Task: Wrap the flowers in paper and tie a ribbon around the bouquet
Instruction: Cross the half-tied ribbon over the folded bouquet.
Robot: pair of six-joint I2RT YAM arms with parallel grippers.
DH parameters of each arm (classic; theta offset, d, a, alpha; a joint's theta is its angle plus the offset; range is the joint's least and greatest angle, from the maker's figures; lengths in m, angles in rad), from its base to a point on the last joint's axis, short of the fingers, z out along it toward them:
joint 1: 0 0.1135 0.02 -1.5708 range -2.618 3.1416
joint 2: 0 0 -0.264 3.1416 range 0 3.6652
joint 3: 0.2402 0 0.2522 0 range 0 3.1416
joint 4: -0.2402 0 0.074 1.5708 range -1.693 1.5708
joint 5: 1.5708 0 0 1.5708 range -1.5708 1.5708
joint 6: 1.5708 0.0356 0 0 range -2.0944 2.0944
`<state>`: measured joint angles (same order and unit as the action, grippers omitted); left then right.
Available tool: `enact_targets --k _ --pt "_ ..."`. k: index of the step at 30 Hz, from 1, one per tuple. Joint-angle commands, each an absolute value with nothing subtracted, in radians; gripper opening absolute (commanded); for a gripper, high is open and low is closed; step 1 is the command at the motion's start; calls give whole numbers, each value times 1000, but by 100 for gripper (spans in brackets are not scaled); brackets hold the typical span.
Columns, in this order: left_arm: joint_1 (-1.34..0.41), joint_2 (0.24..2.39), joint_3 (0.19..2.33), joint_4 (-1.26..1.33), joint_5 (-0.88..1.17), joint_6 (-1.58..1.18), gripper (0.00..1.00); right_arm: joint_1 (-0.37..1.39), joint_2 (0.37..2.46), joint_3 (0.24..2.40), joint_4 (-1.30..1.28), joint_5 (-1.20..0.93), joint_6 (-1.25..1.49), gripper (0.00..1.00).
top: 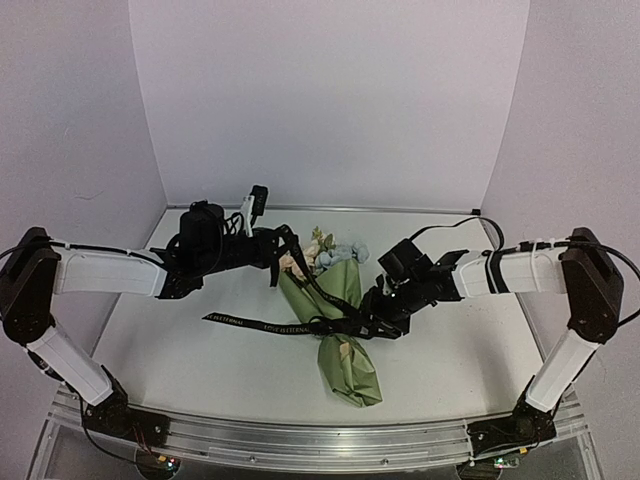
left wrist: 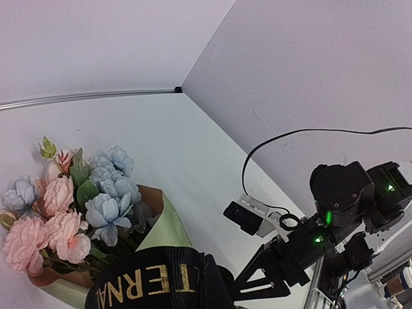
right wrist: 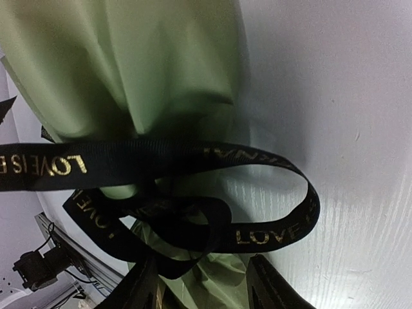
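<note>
The bouquet (top: 345, 340) lies mid-table, a cone of olive-green paper (left wrist: 158, 225) with its narrow end toward me. The flowers (left wrist: 71, 206), pale blue and peach, show at its wide far end. The black ribbon (top: 255, 323) with gold lettering crosses the cone's middle, and one end trails left on the table. My left gripper (top: 283, 250) by the blooms is shut on the ribbon (left wrist: 145, 283), which covers its fingers. My right gripper (right wrist: 203, 262) is open beside the cone's waist. Loose ribbon loops (right wrist: 270, 228) lie just beyond its fingertips (right wrist: 257, 273), with green paper (right wrist: 222, 283) between them.
White walls (top: 330, 100) close in the back and both sides of the white table (top: 180, 370). An aluminium rail (top: 300, 440) runs along the near edge. The right arm (left wrist: 335, 219) and its black cable (left wrist: 277, 138) are close to the bouquet's right side.
</note>
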<state>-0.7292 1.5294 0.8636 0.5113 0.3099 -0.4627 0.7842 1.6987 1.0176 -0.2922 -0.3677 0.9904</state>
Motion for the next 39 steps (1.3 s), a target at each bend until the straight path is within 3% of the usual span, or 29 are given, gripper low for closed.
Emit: enact_targets --k 1,9,11,21,25,33,39 --pt "-726 1476 862 485 304 -431 0 788 1732 1007 -201 -328 1025 45" --pt "-726 1446 849 428 316 -403 0 787 1706 976 -170 -309 1044 6" --pt "-726 1428 851 383 332 -378 0 787 1681 994 -213 -298 1022 0" --pt "-736 1300 839 105 547 -263 0 761 1703 1238 -429 -330 811 0" --pt "-843 1306 894 -6 583 -194 0 743 1788 1348 -444 -408 752 0" --pt "-1038 1487 1106 -125 650 -90 0 692 1945 1510 -452 -564 712 0" --pt "-1137 1779 1406 -251 676 53 0 687 1988 1561 -494 -609 672 0"
